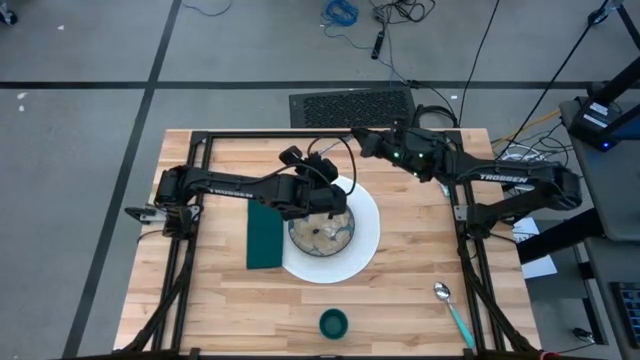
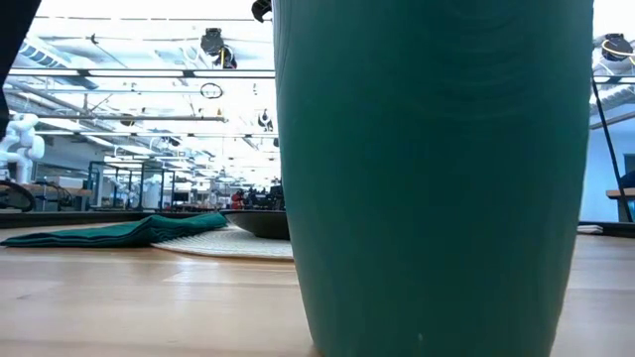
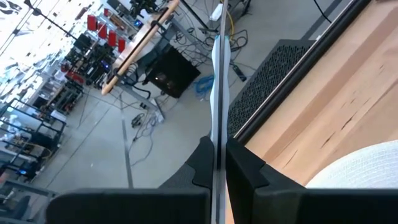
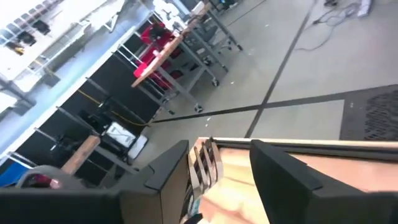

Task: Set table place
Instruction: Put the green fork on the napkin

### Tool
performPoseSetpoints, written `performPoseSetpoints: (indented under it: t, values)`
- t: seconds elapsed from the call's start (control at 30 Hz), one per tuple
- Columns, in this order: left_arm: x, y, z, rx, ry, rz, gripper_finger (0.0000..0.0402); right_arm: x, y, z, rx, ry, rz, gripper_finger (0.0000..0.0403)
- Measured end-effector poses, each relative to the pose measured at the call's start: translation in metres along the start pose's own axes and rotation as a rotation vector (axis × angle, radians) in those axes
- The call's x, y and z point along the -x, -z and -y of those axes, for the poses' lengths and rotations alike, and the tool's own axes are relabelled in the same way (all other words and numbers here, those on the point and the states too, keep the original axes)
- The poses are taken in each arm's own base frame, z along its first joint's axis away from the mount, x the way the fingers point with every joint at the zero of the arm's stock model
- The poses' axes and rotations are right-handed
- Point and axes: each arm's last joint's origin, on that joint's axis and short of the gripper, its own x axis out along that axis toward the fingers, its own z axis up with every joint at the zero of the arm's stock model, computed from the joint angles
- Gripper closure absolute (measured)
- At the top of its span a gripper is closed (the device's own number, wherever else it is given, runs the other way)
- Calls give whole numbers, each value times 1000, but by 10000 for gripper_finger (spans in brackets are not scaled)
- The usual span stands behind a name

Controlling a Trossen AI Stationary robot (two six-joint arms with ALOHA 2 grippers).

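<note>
Left hand (image 3: pixel 216 171) is held above the bowl (image 1: pixel 320 232) near the middle of the worktop (image 1: pixel 420 270), and it is closed on a thin, flat silver piece of cutlery (image 3: pixel 219 81); which piece it is cannot be told surely. Right hand (image 4: pixel 219 165) is kept near the far edge, and between its fingers the tines of a silver fork (image 4: pixel 205 163) are seen, so it is judged as about to grip the fork.

About half of the task is judged done. The speckled bowl is placed on the round white plate (image 1: pixel 365 235), and the dark green cloth napkin (image 1: pixel 264 236) lies just beside the plate. The small green cup (image 1: pixel 333 323) stands near the near edge, and the teal-handled spoon (image 1: pixel 452 311) lies toward the near right corner. The held piece of cutlery is not yet laid down.
</note>
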Motion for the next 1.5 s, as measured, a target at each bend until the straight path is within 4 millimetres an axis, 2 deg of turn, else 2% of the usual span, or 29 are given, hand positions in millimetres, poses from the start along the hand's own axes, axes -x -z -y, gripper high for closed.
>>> performPoseSetpoints:
  t: [0.2, 0.4, 0.53, 0.63, 0.73, 1.1, 1.2, 1.3, 1.5]
  values:
    - [0, 0, 0, -25, 0, 0, 400, -15, 12, 7, -59, 12, -71, 247]
    - [0, 0, 0, -29, 4, -2, 400, -19, 16, 9, -75, 30, -70, 256]
    - [0, 1, 0, -31, 5, -4, 400, -18, 13, 9, -62, 38, -41, 287]
    - [0, 1, 0, -27, 17, -7, 398, -18, 12, 9, -57, 37, -43, 336]
    - [2, 0, 1, -21, 26, -2, 376, -18, 13, 10, -18, 41, -44, 390]
    - [5, 1, 5, -42, 262, -57, 253, -18, 14, 10, 101, 23, -74, 403]
    - [11, -4, -3, -52, 377, -61, 231, -19, 13, 10, 148, 18, -69, 403]
    - [19, -11, -18, -40, 420, -48, 214, -20, 10, 12, 201, 23, -57, 403]
    - [39, -11, -66, 15, 419, -119, 191, -20, 7, 14, 309, 27, -55, 403]
